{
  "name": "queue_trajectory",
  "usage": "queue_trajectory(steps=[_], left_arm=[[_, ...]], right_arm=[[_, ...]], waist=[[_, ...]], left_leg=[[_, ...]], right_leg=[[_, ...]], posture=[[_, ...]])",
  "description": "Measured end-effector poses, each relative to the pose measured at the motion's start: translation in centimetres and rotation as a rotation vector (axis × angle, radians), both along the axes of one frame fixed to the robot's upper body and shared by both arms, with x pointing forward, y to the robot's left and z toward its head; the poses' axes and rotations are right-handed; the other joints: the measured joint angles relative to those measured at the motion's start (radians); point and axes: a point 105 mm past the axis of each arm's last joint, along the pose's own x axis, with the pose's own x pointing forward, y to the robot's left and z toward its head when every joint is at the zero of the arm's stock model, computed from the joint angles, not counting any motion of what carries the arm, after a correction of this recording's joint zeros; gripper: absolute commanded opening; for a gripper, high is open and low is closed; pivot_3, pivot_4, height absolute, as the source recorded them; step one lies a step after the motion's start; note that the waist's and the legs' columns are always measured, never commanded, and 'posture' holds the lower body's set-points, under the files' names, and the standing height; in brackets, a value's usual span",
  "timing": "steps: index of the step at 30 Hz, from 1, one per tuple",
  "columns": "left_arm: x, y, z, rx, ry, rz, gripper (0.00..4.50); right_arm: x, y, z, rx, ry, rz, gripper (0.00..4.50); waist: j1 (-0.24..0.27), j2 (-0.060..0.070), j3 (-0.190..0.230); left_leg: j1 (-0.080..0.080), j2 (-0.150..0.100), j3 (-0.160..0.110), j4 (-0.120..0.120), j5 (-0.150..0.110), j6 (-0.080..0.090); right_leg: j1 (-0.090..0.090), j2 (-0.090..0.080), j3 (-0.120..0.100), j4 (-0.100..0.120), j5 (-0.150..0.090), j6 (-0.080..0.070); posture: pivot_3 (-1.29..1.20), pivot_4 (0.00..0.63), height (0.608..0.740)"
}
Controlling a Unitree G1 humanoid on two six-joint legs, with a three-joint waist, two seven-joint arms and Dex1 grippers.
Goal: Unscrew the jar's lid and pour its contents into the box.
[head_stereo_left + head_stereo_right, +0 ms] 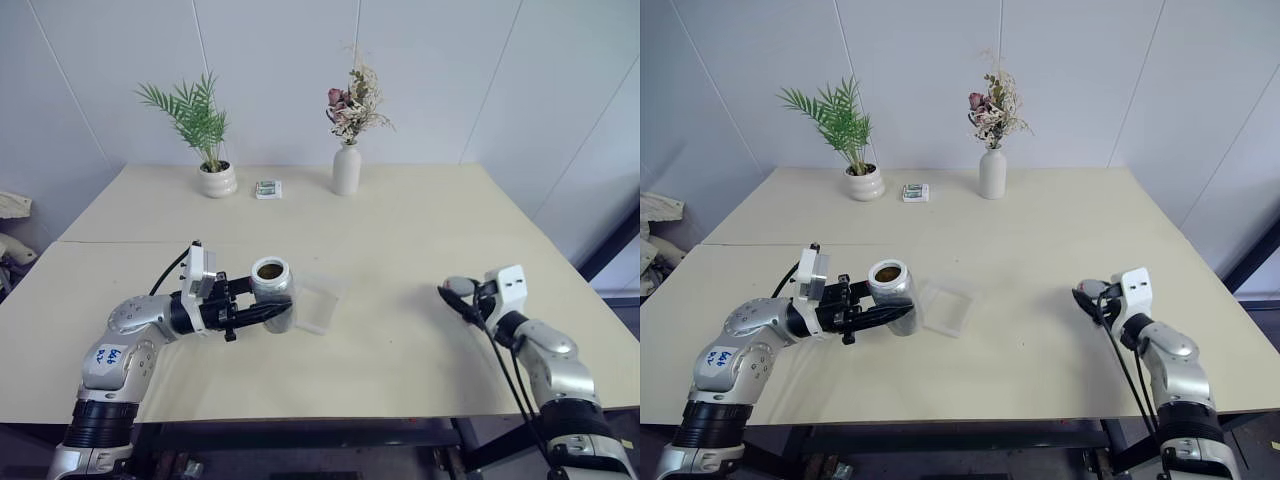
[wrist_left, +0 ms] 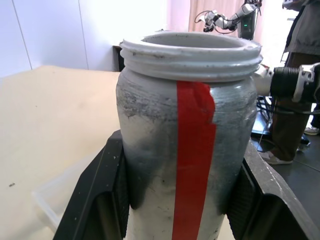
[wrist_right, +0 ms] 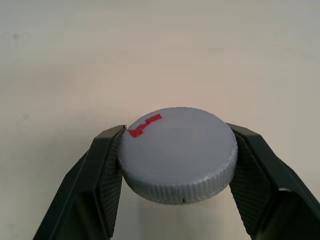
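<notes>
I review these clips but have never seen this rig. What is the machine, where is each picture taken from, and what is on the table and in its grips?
It is a two-armed humanoid robot. Two pictures come from its head, looking down at the table; the other two come from cameras on its wrists. The left gripper is shut on the open jar, with brown contents visible inside. The right gripper is shut on the lid, held off to the right. The clear box lies beside the jar. A plant, a vase and a packet stand behind.

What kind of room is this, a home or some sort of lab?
Probably a robot lab or test room. A bare table stands against plain white walls, with a potted plant, a vase and a packet as props, and another robot arm in the background.
</notes>
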Motion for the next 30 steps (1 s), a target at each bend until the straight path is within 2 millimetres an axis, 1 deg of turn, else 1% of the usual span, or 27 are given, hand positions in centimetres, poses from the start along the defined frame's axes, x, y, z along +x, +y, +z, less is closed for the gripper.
queue_trajectory(steps=[2, 4, 6, 8, 11, 13, 17, 18, 20, 24, 27, 30], left_arm=[[0.0, 0.0, -0.1, -0.001, 0.003, 0.002, 1.99], [0.1, 0.1, -0.1, -0.001, 0.004, 0.002, 1.99], [0.1, 0.1, -0.1, -0.001, 0.004, 0.002, 1.99], [0.1, 0.1, -0.1, -0.001, 0.004, 0.002, 1.99], [0.1, 0.1, -0.1, -0.002, 0.005, 0.003, 1.99], [0.1, 0.1, -0.1, -0.003, 0.005, 0.006, 1.99], [1.0, 0.8, -0.1, -0.010, 0.018, 0.053, 1.99], [1.2, 1.0, 0.1, -0.006, 0.012, 0.068, 1.99], [1.6, 1.5, 0.7, 0.003, -0.006, 0.091, 1.99], [2.3, 2.4, 1.8, 0.045, -0.057, 0.140, 1.99], [3.0, 2.7, 2.0, 0.074, -0.087, 0.171, 1.99], [3.9, 3.1, 1.3, 0.131, -0.088, 0.224, 1.99]], right_arm=[[-0.1, 0.1, -0.5, 0.004, 0.008, 0.007, 2.64], [-0.1, 0.2, -0.5, 0.004, 0.008, 0.018, 3.30], [-0.2, 0.4, -0.5, 0.009, 0.011, 0.030, 3.79], [-0.2, 0.4, -0.5, 0.020, 0.011, 0.043, 4.48], [-0.3, 0.5, -0.2, 0.043, 0.008, 0.055, 4.48], [-0.5, 0.5, 0.5, 0.045, -0.012, 0.069, 4.48], [-1.5, 0.2, 4.8, 0.008, -0.134, 0.146, 4.48], [-2.0, 0.5, 6.1, -0.006, -0.166, 0.185, 4.48], [-2.9, 1.2, 7.8, -0.026, -0.198, 0.255, 4.48], [-5.8, 3.8, 10.8, -0.149, -0.220, 0.487, 4.48], [-7.3, 4.7, 12.1, -0.222, -0.228, 0.591, 4.48], [-8.5, 5.3, 12.8, -0.284, -0.208, 0.673, 4.48]], waist=[[0.000, 0.000, 0.000], [0.001, 0.000, 0.000], [0.001, 0.000, 0.000], [0.001, 0.000, 0.000], [0.001, 0.000, 0.000], [0.001, 0.000, 0.000], [0.002, 0.000, 0.000], [0.002, 0.000, 0.000], [0.002, 0.000, 0.000], [0.002, 0.000, 0.000], [0.002, 0.000, 0.001], [0.002, 0.000, 0.001]], left_leg=[[0.000, 0.000, 0.000, 0.000, 0.000, 0.000], [0.000, 0.000, 0.000, 0.000, 0.000, 0.000], [0.001, 0.000, 0.000, 0.000, 0.000, -0.001], [0.001, 0.000, 0.000, 0.000, 0.000, -0.001], [0.003, 0.000, 0.002, 0.000, 0.000, -0.001], [0.003, 0.001, 0.003, 0.000, 0.000, -0.001], [0.004, 0.001, 0.004, 0.000, 0.000, -0.001], [0.004, 0.002, 0.004, 0.000, 0.000, -0.001], [0.007, 0.003, 0.006, -0.001, 0.000, -0.001], [0.010, 0.005, 0.010, -0.002, -0.001, -0.002], [0.011, 0.005, 0.013, -0.002, -0.002, -0.001], [0.011, 0.005, 0.015, -0.002, -0.002, 0.000]], right_leg=[[0.000, 0.001, 0.001, 0.000, 0.000, 0.000], [0.000, 0.001, 0.001, 0.000, 0.000, 0.000], [0.000, 0.001, 0.002, 0.001, 0.000, 0.000], [0.000, 0.001, 0.002, 0.001, 0.000, 0.000], [0.001, 0.002, 0.003, 0.002, 0.000, 0.000], [0.001, 0.002, 0.004, 0.002, 0.000, 0.000], [0.001, 0.002, 0.006, 0.002, 0.000, 0.001], [0.001, 0.003, 0.006, 0.002, 0.000, 0.001], [0.003, 0.005, 0.008, 0.001, 0.000, 0.001], [0.003, 0.007, 0.013, 0.001, 0.000, 0.001], [0.004, 0.008, 0.016, 0.000, 0.000, 0.001], [0.004, 0.008, 0.018, -0.001, 0.001, 0.001]], posture=[[0.00, 0.150, 0.740], [0.00, 0.150, 0.740], [0.00, 0.150, 0.740], [0.00, 0.150, 0.740], [0.00, 0.150, 0.740], [0.00, 0.150, 0.740], [0.00, 0.150, 0.740], [0.00, 0.150, 0.740], [0.00, 0.150, 0.740], [0.00, 0.150, 0.740], [0.00, 0.150, 0.740], [0.00, 0.150, 0.740]])
